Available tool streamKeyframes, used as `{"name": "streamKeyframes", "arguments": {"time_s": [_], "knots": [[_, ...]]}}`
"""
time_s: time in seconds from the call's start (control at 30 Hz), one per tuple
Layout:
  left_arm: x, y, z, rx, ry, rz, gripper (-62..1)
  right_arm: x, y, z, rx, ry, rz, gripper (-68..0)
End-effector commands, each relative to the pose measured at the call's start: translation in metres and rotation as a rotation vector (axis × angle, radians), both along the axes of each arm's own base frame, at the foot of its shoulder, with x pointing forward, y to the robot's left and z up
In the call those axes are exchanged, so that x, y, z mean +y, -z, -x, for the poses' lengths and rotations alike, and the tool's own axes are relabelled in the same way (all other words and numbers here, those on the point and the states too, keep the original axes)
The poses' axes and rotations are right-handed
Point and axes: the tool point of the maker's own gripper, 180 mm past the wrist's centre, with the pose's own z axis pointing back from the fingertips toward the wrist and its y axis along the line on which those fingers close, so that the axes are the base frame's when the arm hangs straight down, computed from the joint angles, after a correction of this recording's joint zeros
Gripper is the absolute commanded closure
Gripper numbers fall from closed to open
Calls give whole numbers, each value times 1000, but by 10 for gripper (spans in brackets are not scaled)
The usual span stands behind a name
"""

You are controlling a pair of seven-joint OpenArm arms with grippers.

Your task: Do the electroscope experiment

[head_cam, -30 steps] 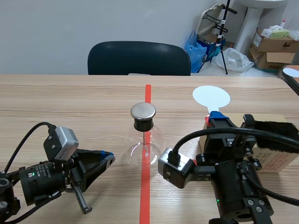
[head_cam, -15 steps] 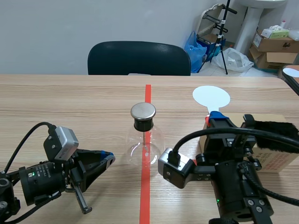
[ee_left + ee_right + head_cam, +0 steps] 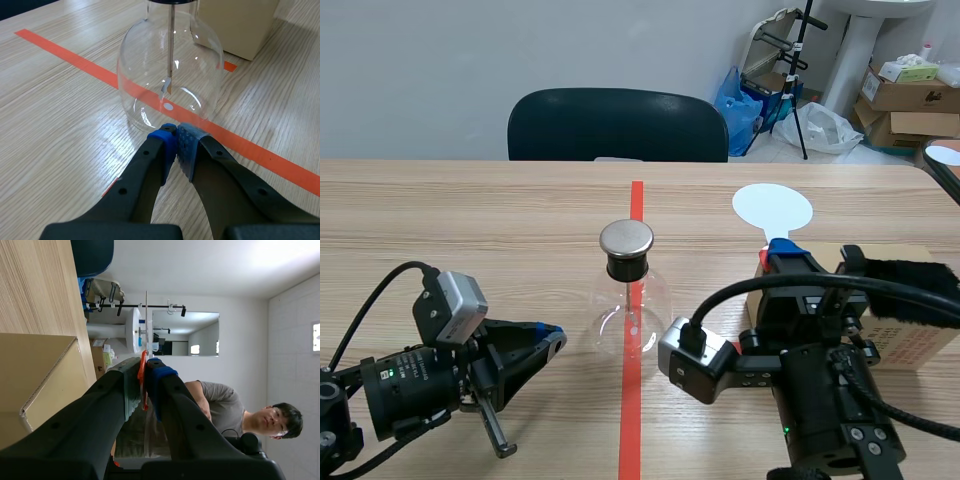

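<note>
1. We find the glass flask [image 3: 626,305] standing upright on the wooden table [image 3: 470,220], astride the orange-red tape line at mid-table. A black stopper [image 3: 626,266] closes its neck, and a round metal cap [image 3: 626,237] sits on top.
2. The left wrist view shows a thin metal rod [image 3: 171,40] hanging down inside the flask, with small foil leaves [image 3: 168,86] at its lower end.
3. The left gripper [image 3: 176,131] lies low over the table to the left of the flask and points at its bulb. Its fingers are clenched pad against pad, with nothing between them.
4. The flask stands directly ahead of those fingertips and very near. In the scene view we note a narrow strip of bare table between the tip and the glass, so the two are apart.
5. The right gripper [image 3: 145,375] is right of the flask, fingers pointing level toward the far side of the table. It grasps a round white paddle [image 3: 772,208] by its handle. An orange-red strip of the handle shows between the two pads.
6. The paddle's disc extends beyond the fingertips. From the right wrist view it appears edge-on, as a thin line.
7. The paddle is off to the right of the metal cap and clear of it.
8. A cardboard box [image 3: 910,335] rests on the table behind the right arm, with a strip of black fur [image 3: 910,272] lying on top.
9. A dark chair [image 3: 618,125] stands at the far side of the table.
</note>
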Motion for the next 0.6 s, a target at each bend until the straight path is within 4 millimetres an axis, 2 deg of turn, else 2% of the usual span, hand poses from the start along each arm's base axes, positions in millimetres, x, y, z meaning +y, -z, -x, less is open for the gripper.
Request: {"name": "streamKeyframes", "arguments": {"time_s": [0.0,0.57], "knots": [[-4,-14,-4,-37,4,40,-32,-1,-8,-3,-29,-1,-6,-9],[-4,-17,-4,-48,4,55,-32,-1,-8,-3,-29,-1,-6,-9]]}}
